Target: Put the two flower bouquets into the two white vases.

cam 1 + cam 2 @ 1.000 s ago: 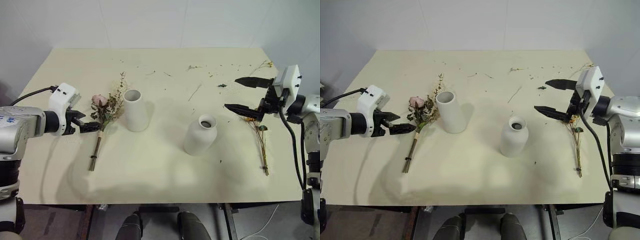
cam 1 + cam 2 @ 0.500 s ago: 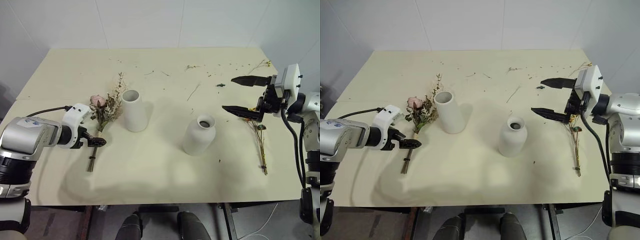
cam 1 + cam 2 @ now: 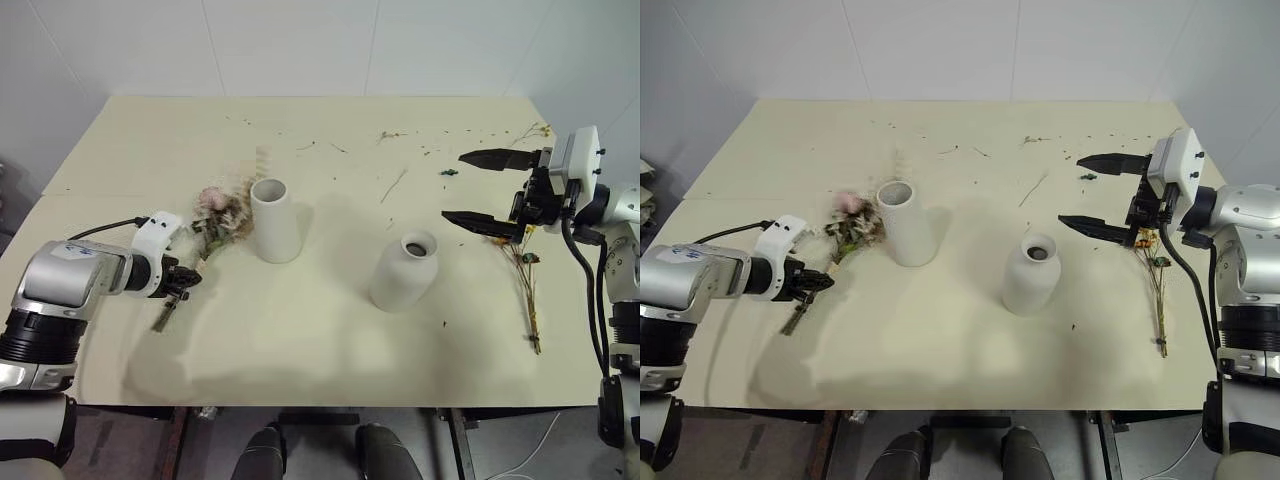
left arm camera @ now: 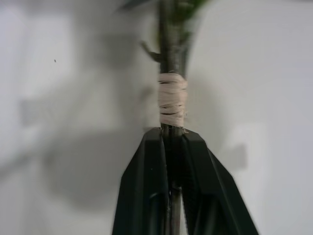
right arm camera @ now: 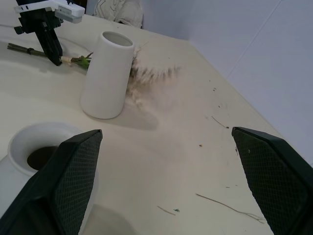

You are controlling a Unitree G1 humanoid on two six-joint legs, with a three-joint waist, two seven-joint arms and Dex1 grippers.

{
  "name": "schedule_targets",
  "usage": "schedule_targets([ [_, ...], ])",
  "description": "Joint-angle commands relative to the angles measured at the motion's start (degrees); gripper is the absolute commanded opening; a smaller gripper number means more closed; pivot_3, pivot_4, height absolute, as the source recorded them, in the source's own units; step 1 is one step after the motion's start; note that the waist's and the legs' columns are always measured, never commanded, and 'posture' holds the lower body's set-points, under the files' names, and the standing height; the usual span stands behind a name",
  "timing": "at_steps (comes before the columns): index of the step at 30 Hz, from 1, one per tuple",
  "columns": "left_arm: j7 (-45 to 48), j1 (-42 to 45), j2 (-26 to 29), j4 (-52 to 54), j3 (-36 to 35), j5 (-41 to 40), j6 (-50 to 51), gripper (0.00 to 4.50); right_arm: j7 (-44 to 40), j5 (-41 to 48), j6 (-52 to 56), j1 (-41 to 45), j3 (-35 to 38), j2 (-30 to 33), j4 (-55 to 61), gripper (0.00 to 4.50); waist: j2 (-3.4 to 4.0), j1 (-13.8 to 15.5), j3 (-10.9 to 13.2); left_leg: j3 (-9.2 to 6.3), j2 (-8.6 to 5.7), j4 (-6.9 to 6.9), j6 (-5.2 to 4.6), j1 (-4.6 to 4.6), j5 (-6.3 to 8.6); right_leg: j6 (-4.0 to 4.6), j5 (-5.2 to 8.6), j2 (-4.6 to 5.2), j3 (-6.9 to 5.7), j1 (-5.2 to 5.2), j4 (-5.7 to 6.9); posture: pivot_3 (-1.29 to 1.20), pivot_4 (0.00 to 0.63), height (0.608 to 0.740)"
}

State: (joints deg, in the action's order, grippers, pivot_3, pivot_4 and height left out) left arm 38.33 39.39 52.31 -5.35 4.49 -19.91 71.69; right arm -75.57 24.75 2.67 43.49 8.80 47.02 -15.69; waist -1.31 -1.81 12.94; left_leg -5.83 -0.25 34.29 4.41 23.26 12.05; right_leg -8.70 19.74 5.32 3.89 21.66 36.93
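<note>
The rose bouquet (image 3: 222, 210) lies on the surface left of the cylinder vase (image 3: 274, 220), its stems pinched just below the twine (image 4: 171, 105) by the left gripper (image 3: 184, 281). The right gripper (image 3: 478, 190) hangs wide open, empty, above the yellow bouquet (image 3: 526, 288) at the right. Lift gently, tip the stems downward and keep the grip firm so they clear the vase's rim.

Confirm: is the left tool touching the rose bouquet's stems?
Touching. The left wrist view shows the left tool shut on the rose bouquet stems, just below the twine wrap.
</note>
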Motion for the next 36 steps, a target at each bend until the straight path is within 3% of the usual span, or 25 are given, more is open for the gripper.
schedule_targets([
  [1,0.2,2.2,0.3,-5.1,-3.9,1.4,-7.0,0.06,0.6,0.8,-0.8,0.8,1.7,0.4,1.3,4.50,0.00,0.1,0.0,0.00,0.01,0.00,0.00,0.00,0.00,0.00,0.00,-0.01,-0.01,0.00,0.01,0.00,0.150,0.740],
  [3,-0.3,3.6,-0.8,-8.5,-7.8,0.6,-12.8,0.06,0.9,0.5,-1.1,1.1,1.7,0.4,0.9,4.50,0.00,0.0,0.0,0.00,0.01,0.01,0.01,0.00,-0.01,0.00,0.00,0.00,-0.01,0.01,0.03,0.00,0.150,0.740],
  [6,-1.4,6.8,-5.6,-16.1,-18.9,-2.5,-33.7,0.06,1.8,0.1,-1.6,1.5,1.9,0.4,0.0,4.50,-0.01,0.2,0.0,-0.02,0.02,0.07,0.03,0.05,-0.02,0.01,0.00,0.00,-0.07,0.04,0.03,0.00,0.150,0.740],
  [9,-5.6,10.5,-9.9,-19.4,-27.1,-5.7,-41.2,0.06,2.4,0.0,-1.7,1.9,2.0,0.4,-0.4,4.50,-0.03,0.2,0.0,-0.02,0.01,0.17,0.03,0.12,-0.01,-0.02,-0.03,0.06,-0.12,0.04,-0.03,0.00,0.150,0.740],
  [11,-2.4,11.9,-13.0,-17.4,-29.5,-9.1,-46.0,0.06,2.8,-0.2,-1.7,2.0,1.9,0.2,-0.5,4.50,-0.03,0.2,0.0,-0.01,-0.03,0.25,0.05,0.16,0.00,-0.04,-0.03,0.10,-0.11,0.03,-0.06,0.00,0.150,0.740],
  [14,5.5,13.3,-17.6,-13.3,-28.9,-14.0,-49.5,0.06,3.4,-0.3,-1.8,2.1,1.9,0.0,-0.8,4.50,-0.03,0.3,0.0,0.03,-0.05,0.32,0.10,0.19,-0.01,-0.06,-0.03,0.12,-0.11,0.00,-0.09,0.00,0.150,0.740],
  [17,2.7,17.5,-22.9,-15.1,-29.7,-16.4,-50.4,0.06,3.9,-0.6,-2.2,2.2,1.7,-0.3,-1.6,4.50,-0.05,0.5,0.0,0.00,-0.05,0.47,0.10,0.22,-0.01,-0.08,-0.04,0.11,-0.14,-0.02,-0.01,0.00,0.150,0.740],
  [22,9.4,20.9,-30.4,-15.2,-29.8,-22.8,-52.2,0.06,5.2,-0.6,-2.8,2.2,1.8,-1.3,-1.5,4.50,-0.05,0.0,0.0,0.01,-0.09,0.77,0.04,0.31,0.02,-0.24,-0.14,0.10,-0.10,-0.06,0.01,0.00,0.150,0.740],
  [30,14.8,18.0,-30.4,-16.2,-25.7,-22.3,-49.3,0.06,6.6,-0.2,-1.7,0.2,2.9,-0.7,1.1,4.50,-0.05,-0.3,0.0,0.00,-0.04,0.73,0.05,0.25,0.01,-0.24,-0.15,0.04,-0.08,-0.05,0.04,0.00,0.150,0.740],
  [36,17.3,15.7,-29.5,-18.0,-24.3,-18.4,-55.0,0.06,8.2,0.3,-0.5,-2.1,3.8,-0.6,4.0,4.50,-0.05,0.2,0.0,-0.01,-0.05,0.74,0.05,0.27,0.02,-0.24,-0.15,0.04,-0.08,-0.06,0.03,0.00,0.150,0.740],
])
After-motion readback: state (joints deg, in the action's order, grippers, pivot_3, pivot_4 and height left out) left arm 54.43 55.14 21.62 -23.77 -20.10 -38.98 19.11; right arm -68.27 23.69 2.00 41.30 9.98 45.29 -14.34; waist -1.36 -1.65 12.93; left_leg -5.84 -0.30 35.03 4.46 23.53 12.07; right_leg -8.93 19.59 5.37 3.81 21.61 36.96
